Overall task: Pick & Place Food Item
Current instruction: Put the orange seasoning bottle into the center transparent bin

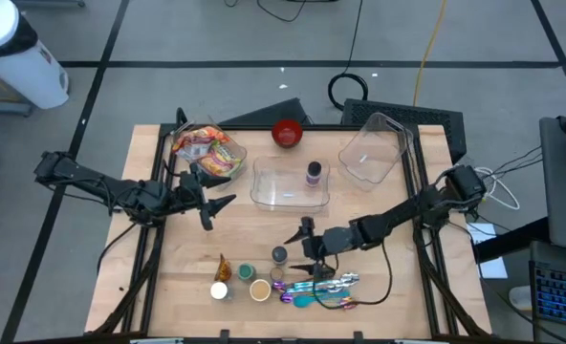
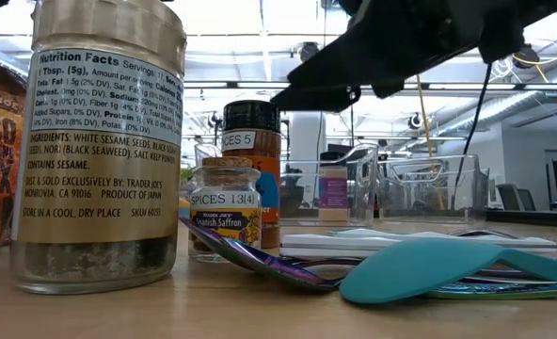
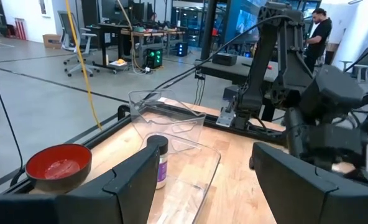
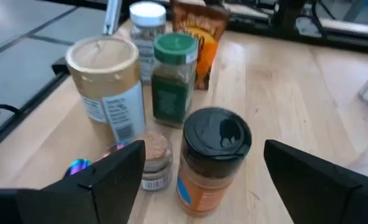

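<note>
The right arm reaches low across the table [image 1: 168, 287] from the right side. Its right claw [image 1: 309, 247] hangs with its fingers wide apart, holding nothing. The black-lid spice jar [image 4: 212, 158] stands just in front of the claw, between the two fingers but not touching them. Close by it stand a green-lid jar [image 4: 173, 78], a tan-lid jar [image 4: 107, 84] and a tiny cork jar [image 4: 154, 158]. The left arm stretches in from the left, and its left claw [image 1: 209, 203] is also apart and empty, near the clear tray [image 1: 290, 183]. A small purple-label bottle [image 3: 160, 163] stands in that tray. A red bowl [image 1: 287, 133] sits behind it. The cork jar is partly hidden by the right claw's finger.
</note>
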`<state>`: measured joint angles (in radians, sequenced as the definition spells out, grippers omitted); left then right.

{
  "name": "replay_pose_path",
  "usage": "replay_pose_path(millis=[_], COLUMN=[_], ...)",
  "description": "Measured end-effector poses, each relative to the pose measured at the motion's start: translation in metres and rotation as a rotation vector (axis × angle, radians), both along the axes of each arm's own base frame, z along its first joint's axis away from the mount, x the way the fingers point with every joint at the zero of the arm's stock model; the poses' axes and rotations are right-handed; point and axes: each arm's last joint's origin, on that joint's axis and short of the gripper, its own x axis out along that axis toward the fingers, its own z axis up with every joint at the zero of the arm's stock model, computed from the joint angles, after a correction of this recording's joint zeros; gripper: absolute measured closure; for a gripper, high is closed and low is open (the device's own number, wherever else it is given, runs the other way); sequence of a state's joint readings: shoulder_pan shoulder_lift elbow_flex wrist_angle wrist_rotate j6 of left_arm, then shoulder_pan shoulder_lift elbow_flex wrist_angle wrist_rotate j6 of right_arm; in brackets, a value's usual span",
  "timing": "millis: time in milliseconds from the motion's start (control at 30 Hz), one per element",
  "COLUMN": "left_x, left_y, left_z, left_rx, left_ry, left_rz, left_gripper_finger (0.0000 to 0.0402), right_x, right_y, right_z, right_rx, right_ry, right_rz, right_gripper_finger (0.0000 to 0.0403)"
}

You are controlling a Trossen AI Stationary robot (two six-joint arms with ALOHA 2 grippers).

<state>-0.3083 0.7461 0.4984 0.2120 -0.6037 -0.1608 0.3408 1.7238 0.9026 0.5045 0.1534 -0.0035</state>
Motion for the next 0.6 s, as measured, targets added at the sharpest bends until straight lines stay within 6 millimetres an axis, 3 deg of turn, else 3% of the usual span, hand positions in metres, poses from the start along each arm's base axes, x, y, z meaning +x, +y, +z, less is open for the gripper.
replay_pose_path(millis=[333,600], left_x=[0.0,0.0], left_y=[0.0,0.0], left_z=[0.0,0.0], left_rx=[0.0,0.0], left_ry=[-0.001,0.0], left_rz=[0.001,0.001], left_gripper_finger=[0.0135,0.0135], right_x=[0.019,0.02], right_y=[-0.006,-0.006], right_z=[-0.014,-0.018], right_rx=[0.059,0.074], right_ry=[-0.008,-0.005], right_rz=[-0.054,-0.034], right_gripper_finger=[0.0084,0.0085])
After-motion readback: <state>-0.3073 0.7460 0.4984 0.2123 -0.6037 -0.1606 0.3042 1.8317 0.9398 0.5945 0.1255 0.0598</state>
